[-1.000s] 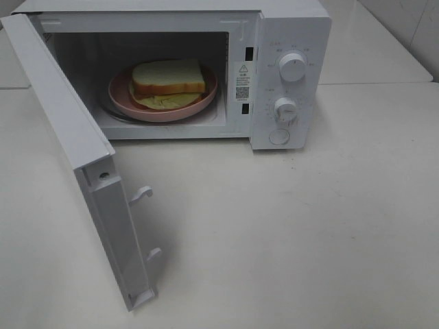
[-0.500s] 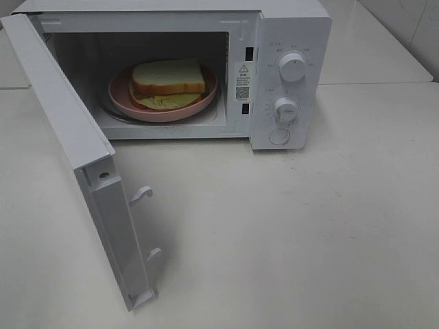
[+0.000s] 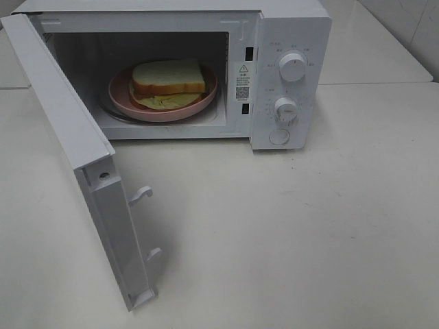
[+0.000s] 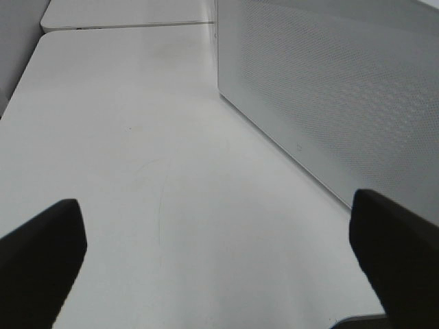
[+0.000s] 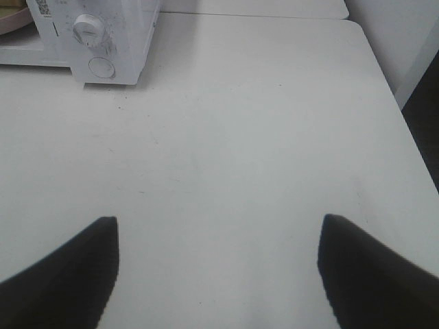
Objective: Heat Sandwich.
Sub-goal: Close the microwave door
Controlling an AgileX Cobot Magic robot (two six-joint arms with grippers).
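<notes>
Sandwich (image 3: 168, 79) sits on its pink plate (image 3: 115, 92) inside the microwave (image 3: 291, 27) at my eleven o'clock, door (image 3: 68, 130) swung toward seven, awaiting closing, I judge. My left fingers (image 4: 41, 253) and right fingers (image 5: 62, 274) are spread wide, empty, above the counter (image 3: 309, 226).

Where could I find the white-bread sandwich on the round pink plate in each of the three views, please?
Exterior high: the sandwich lies on the pink plate inside the open white microwave.
Left wrist: not in it; only the microwave's perforated door shows.
Right wrist: only a bit of its edge, at the top left corner; a sliver of the plate shows beside the knob panel.
Shared landmark: the microwave.
</notes>
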